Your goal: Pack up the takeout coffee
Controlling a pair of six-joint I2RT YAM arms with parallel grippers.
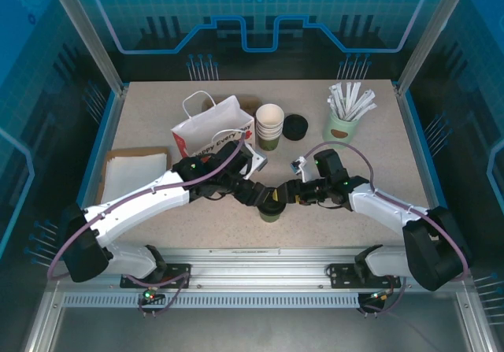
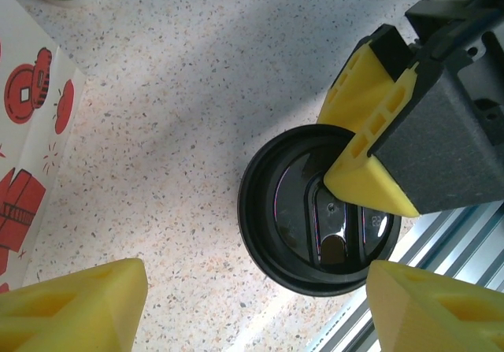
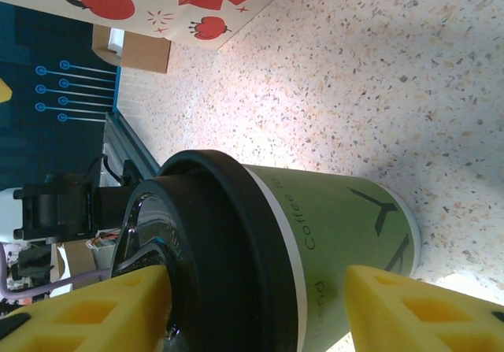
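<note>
Lid (image 2: 295, 210) on takeout coffee (image 1: 272, 213), centre frame. Your left gripper (image 2: 256, 309) spread, clear; right gripper (image 1: 290, 196) spread, finger on lid. Not yet in paper bag (image 1: 214, 127), upper left

Desk (image 1: 157, 104): beige top with fine dark and rust speckle, matte. Blue edging (image 1: 101, 143) runs along its left and right sides.

Enclosure: two slanted aluminium posts (image 1: 83, 29) rise from the far corners. Behind them is a translucent blue back panel (image 1: 260, 13), printed with a grid, circuit-like lines and part of a gear at the top centre. The side panels (image 1: 24, 131) are a similar blue.

Near edge: slotted aluminium rail (image 1: 260, 252), with a perforated strip (image 1: 260, 298) below it.

Light: diffuse, from above. A soft shadow band (image 2: 181, 61) lies across the speckled top in the left wrist view.
</note>
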